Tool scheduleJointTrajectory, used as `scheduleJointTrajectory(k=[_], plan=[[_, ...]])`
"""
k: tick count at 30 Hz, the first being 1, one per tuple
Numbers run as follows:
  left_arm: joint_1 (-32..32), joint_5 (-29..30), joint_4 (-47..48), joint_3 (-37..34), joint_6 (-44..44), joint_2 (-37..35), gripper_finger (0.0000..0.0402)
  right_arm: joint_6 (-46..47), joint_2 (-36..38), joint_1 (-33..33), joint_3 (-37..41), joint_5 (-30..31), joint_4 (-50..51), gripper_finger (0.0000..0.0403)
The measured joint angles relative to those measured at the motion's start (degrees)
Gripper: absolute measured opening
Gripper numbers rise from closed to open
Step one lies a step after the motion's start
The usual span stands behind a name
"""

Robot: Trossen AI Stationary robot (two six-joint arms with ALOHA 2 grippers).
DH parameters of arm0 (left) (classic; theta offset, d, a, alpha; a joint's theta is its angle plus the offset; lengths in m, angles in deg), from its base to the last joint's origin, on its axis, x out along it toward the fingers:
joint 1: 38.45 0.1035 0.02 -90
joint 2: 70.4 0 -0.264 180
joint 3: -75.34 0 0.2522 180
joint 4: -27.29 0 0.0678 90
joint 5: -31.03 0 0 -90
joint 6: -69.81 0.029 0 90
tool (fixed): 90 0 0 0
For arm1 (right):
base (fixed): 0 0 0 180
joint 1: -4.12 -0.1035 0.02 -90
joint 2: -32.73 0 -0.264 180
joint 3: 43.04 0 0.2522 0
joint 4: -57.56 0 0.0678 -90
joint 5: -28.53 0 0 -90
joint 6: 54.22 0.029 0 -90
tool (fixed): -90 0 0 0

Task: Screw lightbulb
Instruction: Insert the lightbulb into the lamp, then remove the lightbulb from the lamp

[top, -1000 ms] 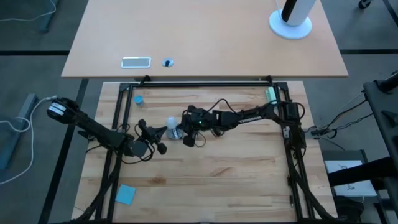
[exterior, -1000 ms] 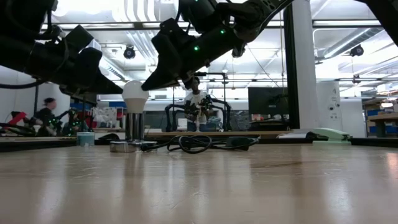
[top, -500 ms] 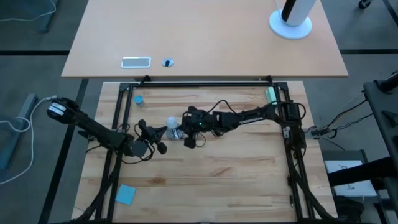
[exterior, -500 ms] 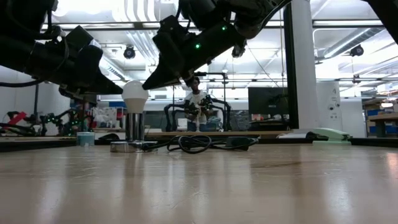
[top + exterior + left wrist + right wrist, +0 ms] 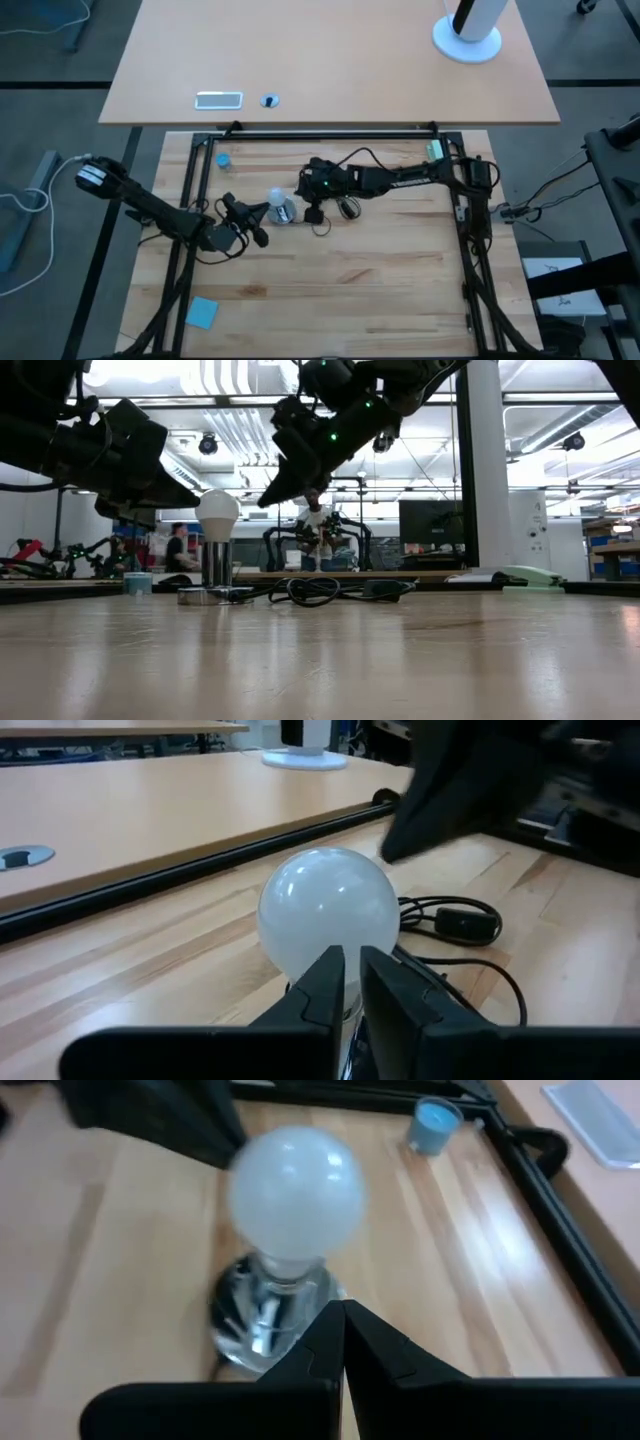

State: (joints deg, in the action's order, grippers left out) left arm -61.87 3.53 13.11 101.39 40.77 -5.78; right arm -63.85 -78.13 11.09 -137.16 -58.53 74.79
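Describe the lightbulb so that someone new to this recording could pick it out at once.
Start at the light wooden table inside the black frame and look between the two dark arms near its middle. The lightbulb stands upright there in a round silver socket with a black cord. It is the only white, frosted globe; the blue cap farther back is flat and coloured.

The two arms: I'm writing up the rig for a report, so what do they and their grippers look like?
Both arms are dark, slim and jointed. The left arm has white markings at the end away from its gripper. The right arm shows small green lights near its wrist. The left gripper and right gripper each have two black, wedge-shaped fingers tapering to narrow tips.
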Motion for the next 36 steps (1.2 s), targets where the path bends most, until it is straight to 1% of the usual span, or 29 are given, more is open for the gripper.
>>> scheduleJointTrajectory(k=[3,5,7,9,11,13,16,17,19,23,24,25,27,28,30,32,34,36], plan=[[0.0,0.0,0.0,0.0,0.2,0.0,0.0042,-1.5,0.8,1.2,0.0,0.0,-0.1,0.0002],[0.0,0.0,0.0,0.0,0.3,0.0,0.005,-2.8,1.6,2.0,-0.2,-1.1,0.3,0.0002],[0.0,0.0,0.0,0.0,-0.1,0.0,0.0056,-4.0,1.9,3.0,0.2,-5.2,0.7,0.0002],[-0.2,-0.6,-0.1,0.0,-0.4,-0.1,0.0058,-4.2,1.9,3.7,1.1,-11.0,1.0,0.0002],[-1.1,-1.8,-0.4,0.2,0.5,-0.2,0.0054,-4.0,1.9,4.1,2.0,-14.4,0.8,0.0002],[-1.8,-1.2,-0.2,0.9,1.5,-0.2,0.0043,-3.6,2.0,4.1,3.5,-14.9,-1.9,0.0002],[-2.2,1.3,-0.3,3.1,5.4,-0.2,0.002,-2.3,2.0,3.0,7.5,-15.1,-9.9,0.0002],[-2.2,2.9,-0.3,4.0,7.3,-0.2,0.0011,-1.8,2.0,2.6,8.8,-15.1,-13.0,0.0002],[-2.2,8.3,-0.4,6.1,11.7,-0.2,0.0003,-0.4,2.0,2.0,11.0,-15.3,-19.1,0.0002],[-2.1,24.4,1.1,9.2,20.2,-0.2,0.0001,1.0,2.1,1.2,14.4,-14.8,-29.1,0.0002],[-2.1,27.1,1.1,9.6,22.2,-0.2,0.0001,1.2,2.1,1.0,14.9,-14.8,-30.6,0.0002],[-1.8,27.4,1.1,9.6,24.6,-0.5,0.0001,1.5,2.0,0.8,15.2,-14.8,-32.0,0.0002],[0.0,26.1,1.2,9.0,27.0,-1.6,0.0,1.7,2.1,0.8,15.1,-14.3,-33.6,0.0002],[1.3,25.1,1.0,8.5,26.8,-2.0,0.0,1.7,2.1,0.8,15.0,-13.9,-33.7,0.0002],[3.7,21.1,1.2,6.4,25.2,-2.4,0.0,1.7,1.6,0.8,14.6,-13.5,-33.5,0.0002],[6.1,15.9,1.5,4.0,22.3,-2.8,0.0,2.4,0.9,0.8,13.8,-13.3,-33.2,0.0002],[8.4,9.0,0.7,1.8,19.0,-3.0,0.0,3.5,-0.2,0.8,12.5,-13.2,-33.4,0.0002],[9.9,2.4,0.6,0.1,17.7,-3.0,0.0,4.5,-1.0,0.8,11.9,-13.2,-33.5,0.0002]])
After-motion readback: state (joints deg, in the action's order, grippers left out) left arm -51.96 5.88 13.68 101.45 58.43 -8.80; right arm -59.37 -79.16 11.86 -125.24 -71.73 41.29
